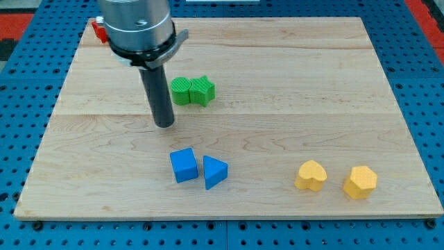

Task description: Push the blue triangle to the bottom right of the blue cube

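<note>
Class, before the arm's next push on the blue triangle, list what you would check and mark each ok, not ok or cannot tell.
1. Tip visible, free of all blocks: ok.
2. Blue triangle in plain view, right of blue cube: ok.
3. Triangle already at cube's bottom right: not ok, it sits almost level with it.
4. Bare board below and right of cube: ok.
5. Green blocks clear of the path: ok.
6. Triangle touching cube: cannot tell.

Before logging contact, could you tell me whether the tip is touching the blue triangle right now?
No, my tip sits apart from the blue triangle, toward the view's top and left of it, above the blue cube.
</note>
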Robot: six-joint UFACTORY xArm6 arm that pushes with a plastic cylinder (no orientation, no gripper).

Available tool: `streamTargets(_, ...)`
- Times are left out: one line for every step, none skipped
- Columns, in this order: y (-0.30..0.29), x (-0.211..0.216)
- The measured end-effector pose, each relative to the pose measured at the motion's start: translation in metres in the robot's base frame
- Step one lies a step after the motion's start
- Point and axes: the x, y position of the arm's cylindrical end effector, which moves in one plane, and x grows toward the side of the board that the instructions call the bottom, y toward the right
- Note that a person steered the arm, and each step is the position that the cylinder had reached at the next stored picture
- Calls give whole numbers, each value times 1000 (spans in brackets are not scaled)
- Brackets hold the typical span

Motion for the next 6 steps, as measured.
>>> streamTargets(29, -7)
streamTargets(72, -9)
streamTargets(101, 39)
streamTargets(100, 89)
streamTargets(105, 92)
streamTargets(83, 103)
